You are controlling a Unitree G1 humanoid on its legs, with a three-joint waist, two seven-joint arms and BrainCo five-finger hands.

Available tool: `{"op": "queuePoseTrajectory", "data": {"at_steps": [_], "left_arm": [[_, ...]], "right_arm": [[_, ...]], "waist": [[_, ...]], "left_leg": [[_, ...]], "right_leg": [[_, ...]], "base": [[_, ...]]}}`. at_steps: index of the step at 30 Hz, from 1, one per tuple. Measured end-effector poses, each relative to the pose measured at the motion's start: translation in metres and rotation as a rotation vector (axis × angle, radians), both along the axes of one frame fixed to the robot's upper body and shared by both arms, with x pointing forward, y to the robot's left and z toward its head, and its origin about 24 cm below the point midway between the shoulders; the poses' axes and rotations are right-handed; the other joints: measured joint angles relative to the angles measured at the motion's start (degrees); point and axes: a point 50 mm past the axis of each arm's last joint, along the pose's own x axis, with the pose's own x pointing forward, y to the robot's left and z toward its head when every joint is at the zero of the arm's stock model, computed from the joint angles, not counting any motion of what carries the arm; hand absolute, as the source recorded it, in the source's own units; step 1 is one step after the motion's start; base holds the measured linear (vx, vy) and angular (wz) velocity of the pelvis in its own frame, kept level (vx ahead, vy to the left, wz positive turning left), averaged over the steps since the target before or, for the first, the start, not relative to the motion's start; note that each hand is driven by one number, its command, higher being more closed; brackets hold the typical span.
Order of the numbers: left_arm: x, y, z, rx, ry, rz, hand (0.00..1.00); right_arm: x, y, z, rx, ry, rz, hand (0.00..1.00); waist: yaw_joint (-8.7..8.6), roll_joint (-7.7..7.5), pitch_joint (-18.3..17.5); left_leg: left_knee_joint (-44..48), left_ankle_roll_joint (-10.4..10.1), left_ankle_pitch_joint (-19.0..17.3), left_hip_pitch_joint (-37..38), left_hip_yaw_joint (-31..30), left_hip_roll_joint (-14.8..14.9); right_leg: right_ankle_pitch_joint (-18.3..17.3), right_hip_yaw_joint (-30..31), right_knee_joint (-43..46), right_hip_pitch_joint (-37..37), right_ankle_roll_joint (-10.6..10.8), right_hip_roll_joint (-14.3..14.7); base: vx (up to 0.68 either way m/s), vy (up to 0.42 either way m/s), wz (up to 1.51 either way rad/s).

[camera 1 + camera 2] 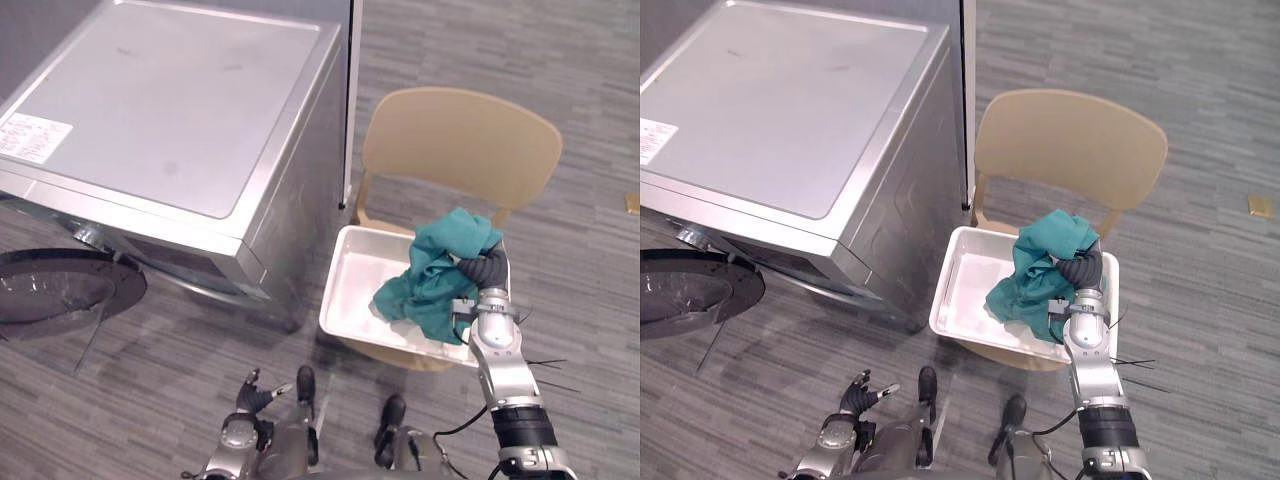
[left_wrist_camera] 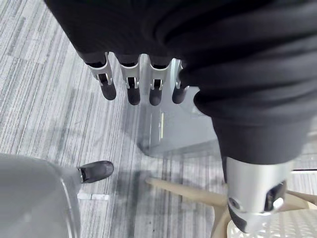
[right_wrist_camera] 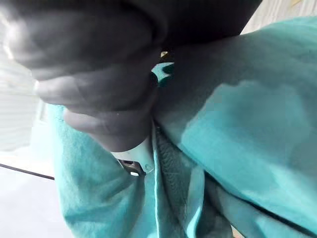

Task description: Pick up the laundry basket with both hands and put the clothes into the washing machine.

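A white laundry basket (image 1: pixel 345 290) rests on the seat of a tan chair (image 1: pixel 460 140), just right of the silver washing machine (image 1: pixel 170 120). A teal cloth (image 1: pixel 435 280) is heaped in the basket's right half and rises above its rim. My right hand (image 1: pixel 487 270) is sunk into the top of that heap, with teal fabric (image 3: pixel 237 124) wrapped close around its dark cover. My left hand (image 1: pixel 258 393) hangs low over the floor left of the chair, open and holding nothing, its fingers (image 2: pixel 131 84) straight.
The washer's round door (image 1: pixel 60 285) stands swung open at the lower left, over the grey carpet. A narrow gap separates the machine's side from the chair. A chair leg (image 2: pixel 188 191) shows beneath my left hand.
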Motion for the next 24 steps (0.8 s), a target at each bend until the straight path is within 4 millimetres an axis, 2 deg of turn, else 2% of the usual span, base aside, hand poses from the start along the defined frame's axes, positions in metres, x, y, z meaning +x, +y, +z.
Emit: {"op": "queuePoseTrajectory", "data": {"at_steps": [5,12,15,18,19,22,24], "left_arm": [[-0.023,0.006,-0.008,-0.001,0.067,0.042,0.0],[-0.031,0.009,-0.012,0.001,0.094,0.061,0.0],[-0.036,0.019,-0.008,0.0,0.066,0.149,0.0],[-0.035,0.039,0.009,0.032,-0.057,0.305,0.0],[-0.032,0.047,0.021,0.052,-0.126,0.347,0.0],[-0.015,0.056,0.062,0.075,-0.369,0.406,0.0],[0.002,0.052,0.109,0.081,-0.629,0.431,0.0]], "right_arm": [[-0.012,0.01,0.013,0.084,-0.099,0.04,1.0],[-0.019,0.019,0.037,0.111,-0.223,0.112,1.0],[-0.023,0.019,0.05,0.129,-0.292,0.133,1.0],[-0.029,0.019,0.065,0.167,-0.379,0.164,1.0],[-0.029,0.02,0.072,0.17,-0.411,0.18,1.0],[-0.03,0.024,0.085,0.184,-0.481,0.223,1.0],[-0.032,0.029,0.091,0.18,-0.516,0.252,1.0]], "waist": [[0.06,-0.46,-3.22],[0.63,-0.66,-5.23],[0.96,-0.95,-5.72],[1.09,-0.99,-6.67],[1.1,-0.97,-6.85],[1.32,-0.99,-7.66],[2.5,-0.72,-8.44]], "left_leg": [[-0.4,0.95,-1.23,2.52,0.34,0.46],[-0.39,1.34,-2.04,4.99,1.12,0.93],[-0.26,1.47,-1.95,6.42,1.33,1.01],[-0.16,1.47,-1.95,6.95,1.12,0.98],[-0.23,1.47,-1.97,7.4,0.9,0.93],[-0.42,1.3,-2.23,7.59,0.19,0.78],[-0.44,1.35,-2.6,7.99,-0.45,0.63]], "right_leg": [[0.31,0.19,-2.64,3.41,0.54,1.02],[0.96,1.47,-3.8,5.7,0.11,1.75],[0.9,1.74,-4.01,6.98,-0.04,2.02],[0.88,1.4,-4.56,7.97,-0.05,2.11],[0.83,1.08,-4.68,8.61,0.02,2.02],[0.71,0.45,-4.72,9.19,0.16,1.96],[0.5,-0.12,-4.79,9.99,0.44,1.93]], "base": [[0.01,-0.008,-0.02],[0.03,-0.023,-0.1],[0.04,-0.031,-0.05],[0.03,-0.019,0.06],[0.0,-0.015,0.13],[-0.02,-0.006,0.13],[-0.03,-0.006,0.16]]}}
